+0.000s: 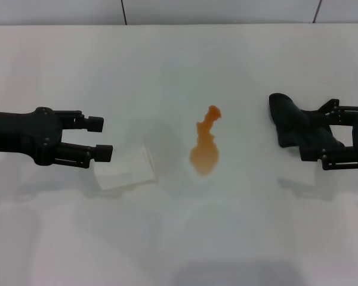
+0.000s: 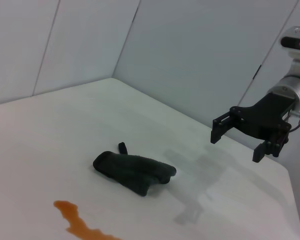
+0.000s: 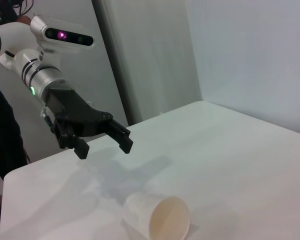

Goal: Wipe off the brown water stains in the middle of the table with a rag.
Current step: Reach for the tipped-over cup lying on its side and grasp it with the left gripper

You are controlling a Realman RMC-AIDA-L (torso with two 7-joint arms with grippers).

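Stains (image 1: 206, 146) lie in the middle of the table (image 1: 179, 65), an orange-brown puddle with a narrow top and a wider rounded blob below. Rag (image 1: 295, 125) lies to the right of the puddle, well apart from it, as a lumpy black cloth flat on the surface.

Step in hand: acquire the rag with the right gripper (image 1: 313, 134). Recommended procedure:
- Centre the fingers over the thickest fold of the cloth, so that the pinch takes several layers and not a single edge.
- Lower until the fingertips are at the surface, then close fully.
- Keep a bunched portion of cloth below the fingertips, so that cloth and not metal meets the table during wiping.
- Approach the puddle from its right edge and sweep across the wide blob first, where most liquid sits.

Right gripper state: fingers spread, holding nothing. In the left wrist view it hangs above the table, beyond the rag and apart from it. In the head view it overlaps the rag's right end; contact appears absent, though that angle does not settle it.

Left gripper (image 1: 101, 138) is idle at the left side, fingers spread and empty, just beside a translucent cup (image 1: 126, 170) lying on its side. Keep the sweep short of this cup.
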